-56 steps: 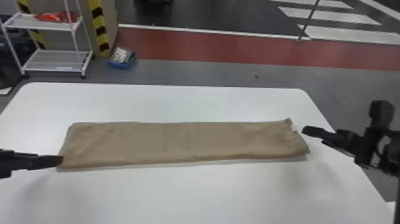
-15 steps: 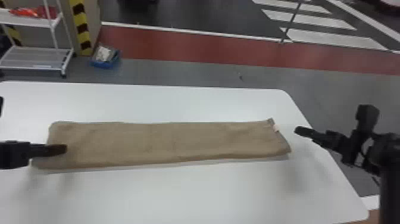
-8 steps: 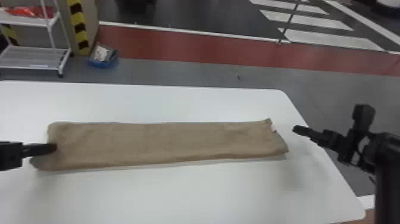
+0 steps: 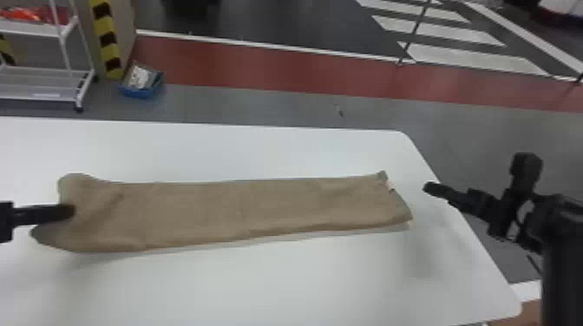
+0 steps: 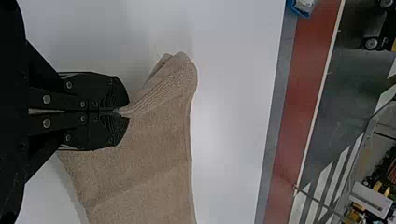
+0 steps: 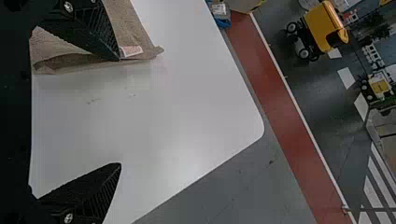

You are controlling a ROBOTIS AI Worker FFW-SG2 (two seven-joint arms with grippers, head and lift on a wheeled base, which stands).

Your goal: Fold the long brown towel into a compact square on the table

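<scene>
The long brown towel lies stretched across the white table, its left end pinched up and creased. My left gripper is at that left end. In the left wrist view, my left gripper is shut on a gathered fold of the towel. Off the towel's right end, over the table's right edge, is my right gripper. The right wrist view has my right gripper with fingers wide apart and nothing between them; one finger overlaps the view of the towel's tagged end.
The white table has its rounded right edge under the right arm. Beyond the far edge, a white shelf rack and a blue bin stand on the floor.
My left gripper first moved in over the towel's left end, then drew back slightly left; that end is now bunched and lifted in its grip. The head view has shifted. My right gripper has moved slightly sideways.
</scene>
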